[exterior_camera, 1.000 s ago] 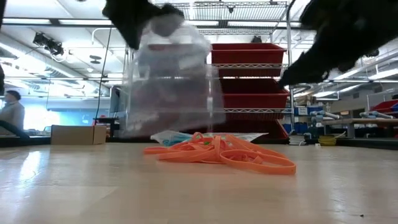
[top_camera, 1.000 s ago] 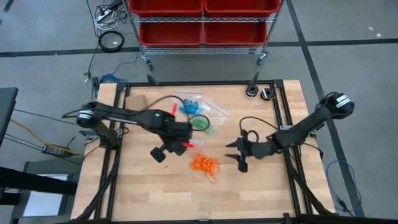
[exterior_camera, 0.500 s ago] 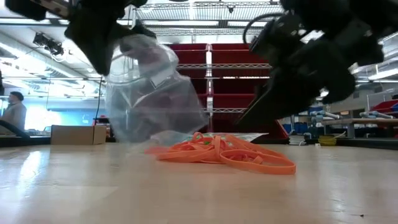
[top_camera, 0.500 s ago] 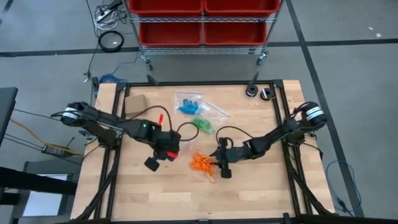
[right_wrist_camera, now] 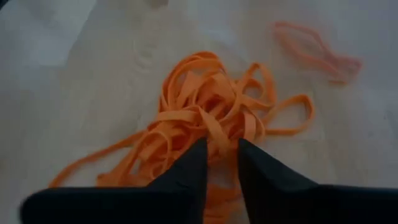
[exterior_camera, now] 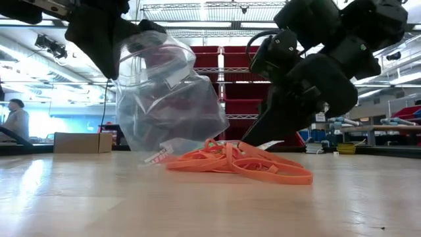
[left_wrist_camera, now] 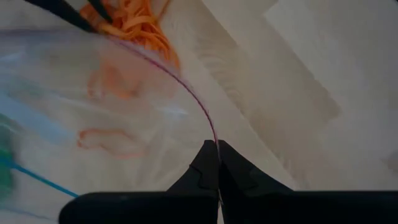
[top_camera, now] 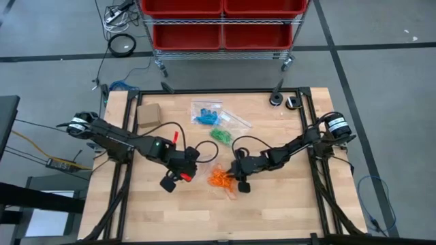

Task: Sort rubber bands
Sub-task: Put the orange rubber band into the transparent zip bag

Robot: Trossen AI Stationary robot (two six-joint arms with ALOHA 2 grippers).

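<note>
Wooden table: the left gripper is clamped on a clear zip bag's rim. The right gripper pinches into the orange rubber bands, grip uncertain; tangled bands could drag out the whole clump.

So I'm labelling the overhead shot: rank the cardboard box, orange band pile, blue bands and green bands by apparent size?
Largest to smallest in the high view:
1. Orange rubber bands
2. Cardboard box
3. Blue bands and green bands: too alike to separate.
</note>
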